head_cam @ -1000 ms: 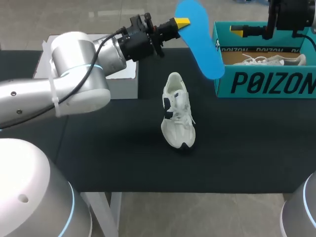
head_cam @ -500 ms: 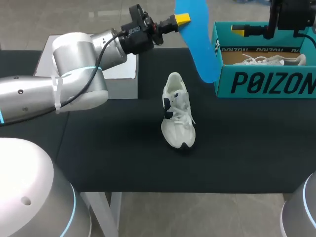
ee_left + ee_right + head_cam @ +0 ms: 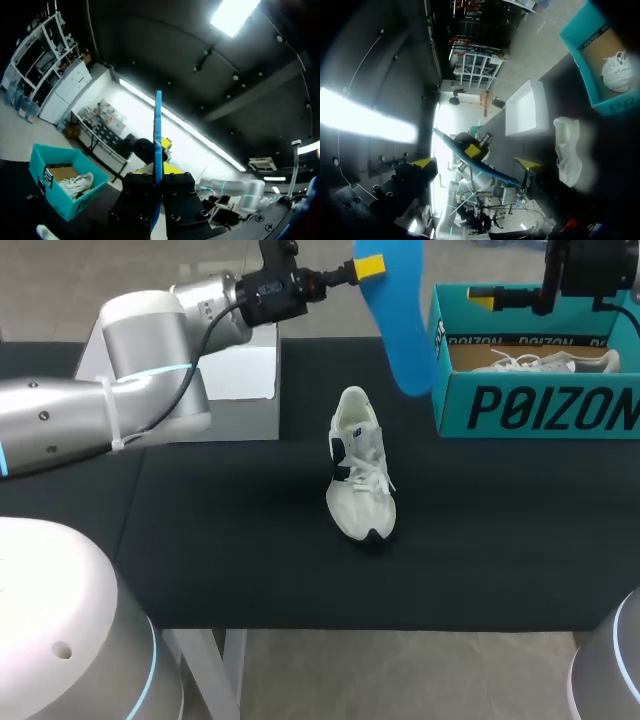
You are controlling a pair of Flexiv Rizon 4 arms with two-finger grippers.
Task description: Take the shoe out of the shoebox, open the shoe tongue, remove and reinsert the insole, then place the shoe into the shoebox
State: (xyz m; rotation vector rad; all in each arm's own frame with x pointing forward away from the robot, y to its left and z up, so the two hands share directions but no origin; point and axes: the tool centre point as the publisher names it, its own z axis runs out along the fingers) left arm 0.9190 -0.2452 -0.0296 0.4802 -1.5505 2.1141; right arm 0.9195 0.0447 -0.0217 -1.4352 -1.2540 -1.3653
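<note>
**Head view.** Shows the left hand (image 3: 368, 267) clamped on one end of a blue insole (image 3: 400, 330), holding it high over the far side of the desk (image 3: 250, 550) with its free end hanging beside the teal shoebox (image 3: 530, 405). Leaves the white shoe (image 3: 360, 465) upright on its sole mid-desk, well apart from both hands and apparently waiting to take the insole back. Sets the right hand (image 3: 482, 302) above the shoebox's far rim, over a second shoe (image 3: 540, 362) lying inside. Places a white box (image 3: 235, 390) just beside the left arm.

**Left wrist view.** Catches the insole (image 3: 158, 130) edge-on, a thin blue line rising straight out from between the jaws. Grips it at one end only, which probably keeps the rest free for feeding into the shoe. Takes in the shoebox (image 3: 67, 202) off to one side of the hand.

**Right wrist view.** Finds the right hand (image 3: 475, 163) spread wide and gripping nothing, its yellow tips framing the distant insole (image 3: 492, 172) without touching it. Puts the shoe (image 3: 568, 150) on the desk between the white box (image 3: 527, 112) and the shoebox (image 3: 580, 55). Suggests removal is done and reinsertion comes next. Calls for lining the insole up with the shoe's opening, perhaps with the free hand steadying the shoe.
</note>
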